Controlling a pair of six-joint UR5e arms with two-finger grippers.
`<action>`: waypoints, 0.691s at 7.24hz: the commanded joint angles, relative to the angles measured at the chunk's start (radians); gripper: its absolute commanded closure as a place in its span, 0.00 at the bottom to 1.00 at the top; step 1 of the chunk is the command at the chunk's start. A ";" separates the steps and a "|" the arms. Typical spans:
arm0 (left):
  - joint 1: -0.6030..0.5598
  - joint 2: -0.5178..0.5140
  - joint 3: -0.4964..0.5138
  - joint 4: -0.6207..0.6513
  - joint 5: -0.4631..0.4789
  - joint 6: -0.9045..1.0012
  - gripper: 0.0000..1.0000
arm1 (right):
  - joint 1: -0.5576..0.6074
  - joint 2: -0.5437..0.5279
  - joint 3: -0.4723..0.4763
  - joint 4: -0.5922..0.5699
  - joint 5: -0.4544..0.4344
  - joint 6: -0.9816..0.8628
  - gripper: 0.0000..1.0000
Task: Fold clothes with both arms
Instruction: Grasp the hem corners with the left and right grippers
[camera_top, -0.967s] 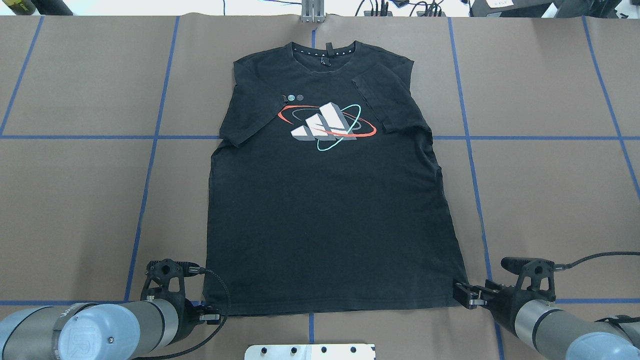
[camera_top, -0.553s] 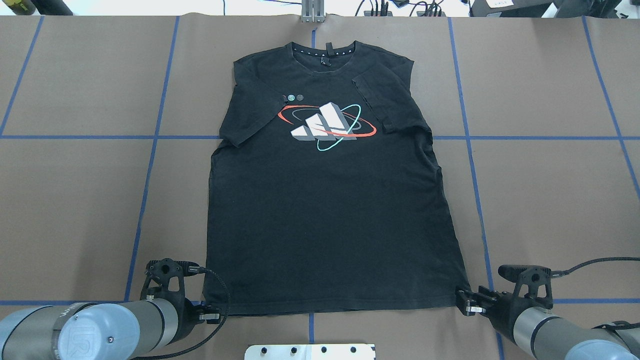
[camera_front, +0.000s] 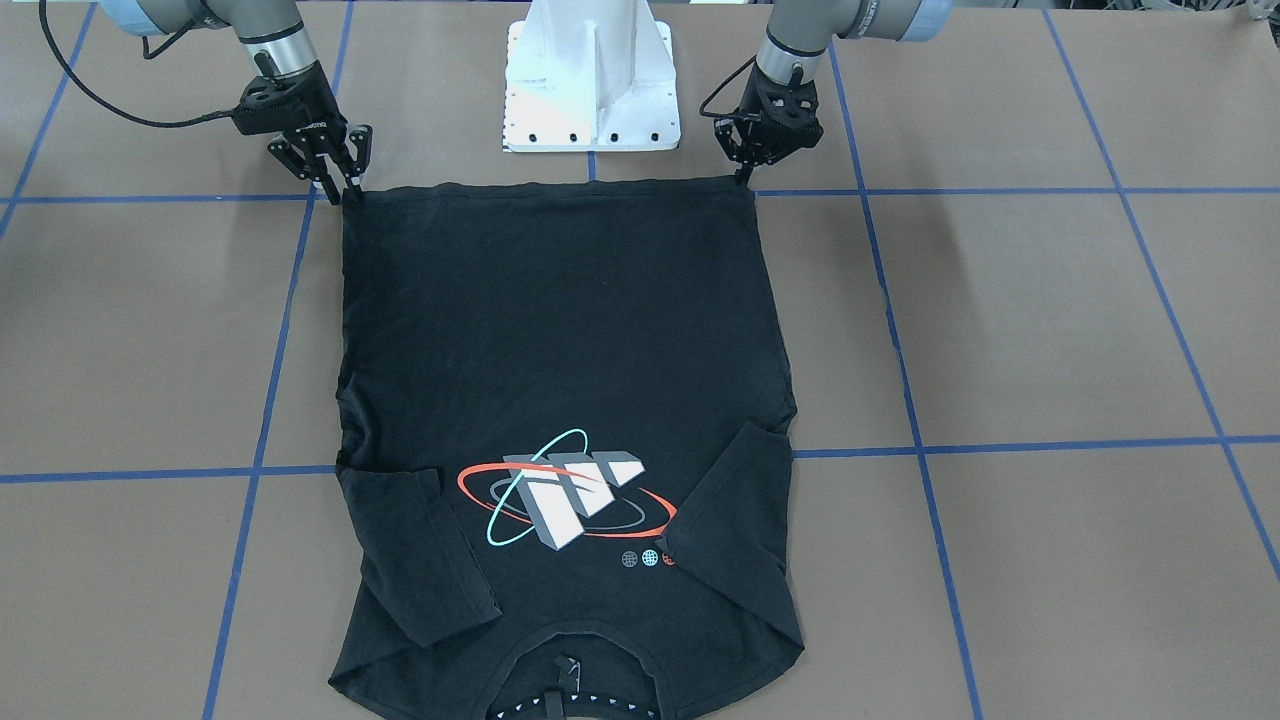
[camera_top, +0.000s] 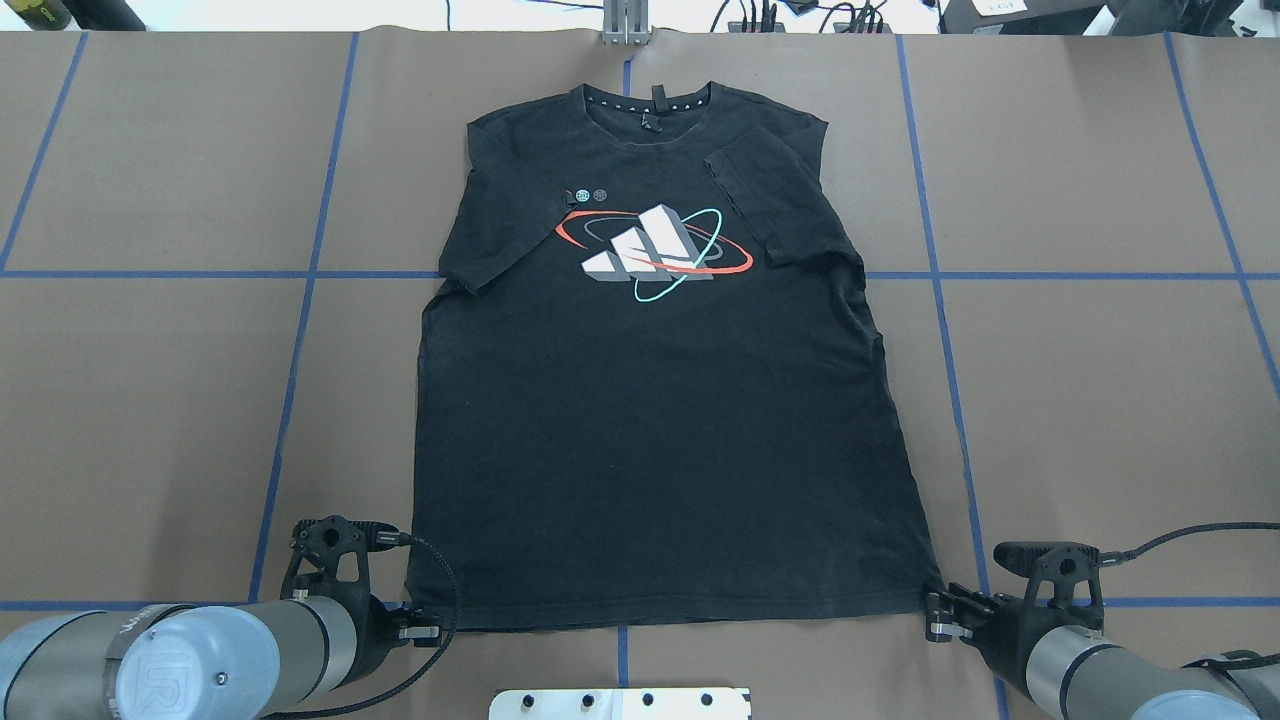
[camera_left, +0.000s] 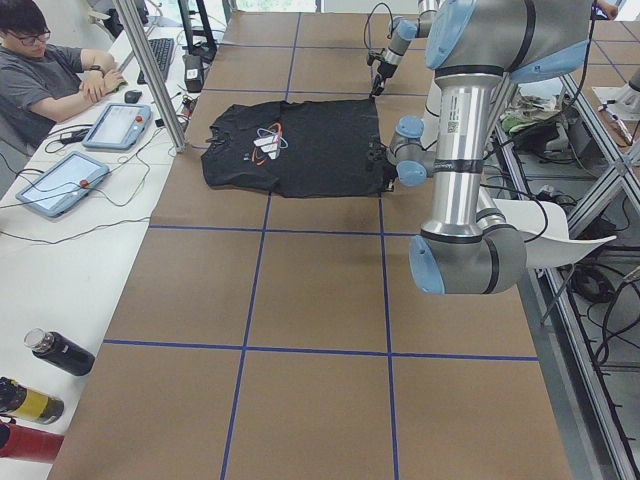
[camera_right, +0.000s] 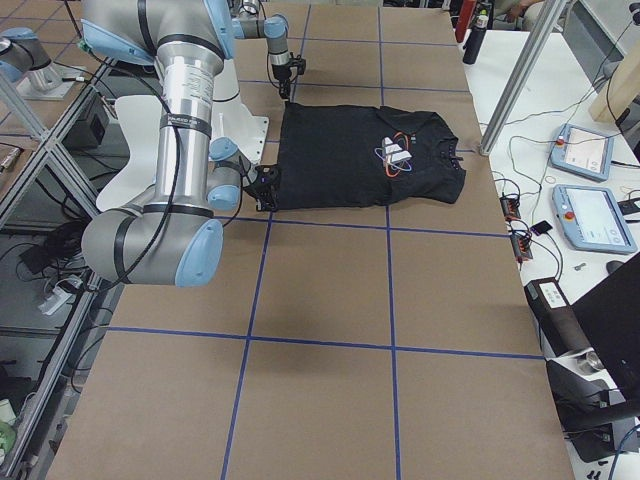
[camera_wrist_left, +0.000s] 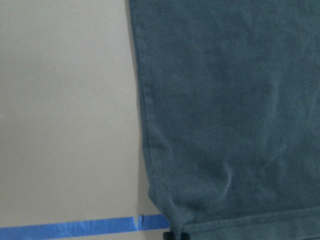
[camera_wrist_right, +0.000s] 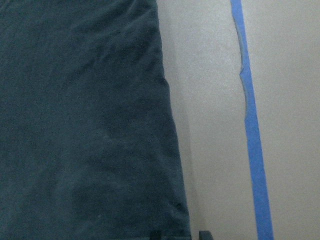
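Note:
The black T-shirt (camera_top: 650, 430) lies flat and face up on the brown table, collar away from me and both sleeves folded in over the chest. My left gripper (camera_top: 425, 632) sits at the near left hem corner. In the front-facing view the left gripper (camera_front: 742, 178) tapers to a point, shut on that corner. My right gripper (camera_top: 932, 615) is at the near right hem corner. In the right wrist view the right gripper (camera_wrist_right: 180, 235) is open, its two tips apart with the hem corner between them.
The white pedestal base (camera_front: 590, 90) stands just behind the hem, between the arms. Blue tape lines (camera_top: 300, 330) grid the table. A person (camera_left: 40, 70) sits at a side desk with tablets (camera_left: 130, 125). Bottles (camera_left: 60, 352) lie at that desk's near end.
My right gripper has moved toward the robot's side and down, following the right hem corner. The left gripper and the shirt's upper part have stayed put.

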 joint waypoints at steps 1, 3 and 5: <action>0.000 0.001 0.000 0.000 0.000 0.000 1.00 | -0.004 0.000 0.006 -0.001 0.001 0.005 1.00; -0.002 0.001 0.000 0.000 0.000 0.001 1.00 | -0.001 0.001 0.018 -0.001 0.001 0.005 1.00; -0.014 -0.004 -0.029 0.005 -0.008 0.015 1.00 | 0.010 0.000 0.069 -0.002 0.003 0.004 1.00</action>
